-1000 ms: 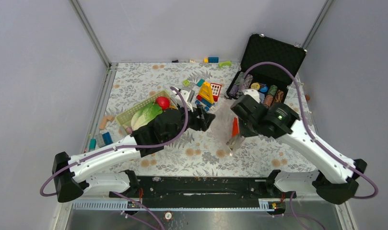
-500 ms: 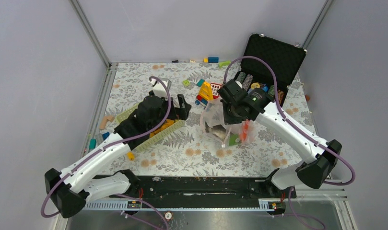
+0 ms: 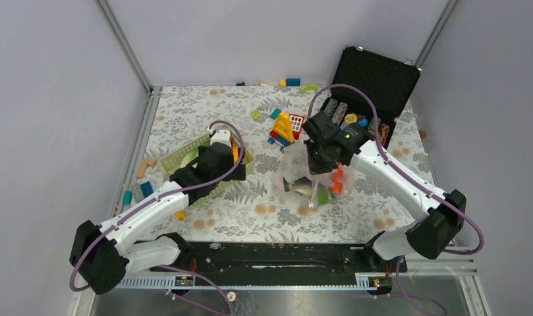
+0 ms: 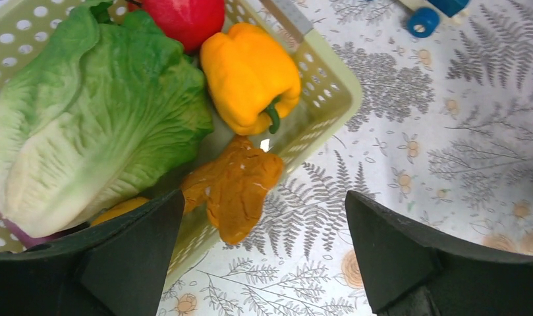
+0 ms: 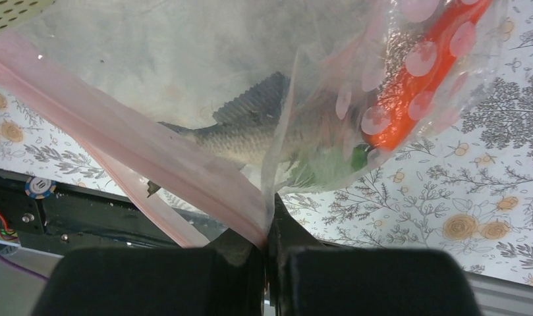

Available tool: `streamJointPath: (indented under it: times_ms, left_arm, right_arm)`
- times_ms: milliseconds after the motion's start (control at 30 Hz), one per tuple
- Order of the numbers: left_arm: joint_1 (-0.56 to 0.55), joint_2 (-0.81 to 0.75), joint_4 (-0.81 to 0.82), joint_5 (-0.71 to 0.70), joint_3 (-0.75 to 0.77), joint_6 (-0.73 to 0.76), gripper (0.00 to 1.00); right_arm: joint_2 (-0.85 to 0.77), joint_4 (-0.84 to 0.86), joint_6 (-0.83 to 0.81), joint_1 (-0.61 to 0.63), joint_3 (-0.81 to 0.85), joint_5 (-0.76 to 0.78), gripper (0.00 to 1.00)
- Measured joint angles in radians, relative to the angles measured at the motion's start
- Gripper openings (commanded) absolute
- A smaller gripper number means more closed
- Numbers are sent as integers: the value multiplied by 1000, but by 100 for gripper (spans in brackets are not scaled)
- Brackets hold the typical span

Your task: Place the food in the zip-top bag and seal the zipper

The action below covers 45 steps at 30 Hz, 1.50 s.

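The clear zip-top bag (image 3: 308, 179) hangs from my right gripper (image 3: 316, 158), which is shut on its mouth edge. In the right wrist view the gripper (image 5: 269, 227) pinches the pink zipper strip (image 5: 138, 155). Inside the bag (image 5: 204, 59) lie a grey fish (image 5: 250, 131), an orange carrot (image 5: 415, 85) and a green piece (image 5: 329, 168). My left gripper (image 3: 234, 156) is open over the right end of the pale green basket (image 3: 184, 153). Between its fingers (image 4: 263, 197) an orange-brown piece (image 4: 234, 187) hangs over the basket rim (image 4: 339, 92). A yellow pepper (image 4: 250, 76), green lettuce (image 4: 92, 125) and a red round fruit (image 4: 184, 20) lie in the basket.
An open black case (image 3: 375, 76) with poker chip stacks stands at the back right. Coloured building blocks (image 3: 283, 128) sit behind the bag, with more along the back edge (image 3: 293, 82) and by the left wall (image 3: 145, 187). The black base rail (image 5: 85, 210) shows below the bag.
My left gripper has swung back from the table's middle to the basket's right end. My right gripper has carried the bag down and to the left, and the bag now hangs open below it.
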Motion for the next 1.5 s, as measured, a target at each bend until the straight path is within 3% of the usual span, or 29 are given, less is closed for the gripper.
streamJointPath:
  times_ms: [133,300,667,933,1200,1333,1500]
  left_arm:
    - [10,31,-2,-29,0,8,77]
    - [16,74,-8,-47,0,23,68]
    - [19,94,-40,-61,0,32,61]
    - [19,129,-49,-65,1,48,32]
    - [19,129,-56,-87,14,60,15]
    - [19,123,-57,-101,15,61,1]
    - [19,72,-60,-129,33,62,0]
  right_arm:
    - [0,8,-8,-9,-12,-21,0]
    - [-3,11,-13,-27,-29,-29,0]
    - [-8,11,-19,-43,-39,-29,0]
    - [-12,12,-18,-50,-40,-31,0]
    - [-16,14,-18,-54,-45,-31,0]
    - [-16,14,-18,-54,-46,-31,0]
    - [-16,14,-18,-54,-45,-37,0]
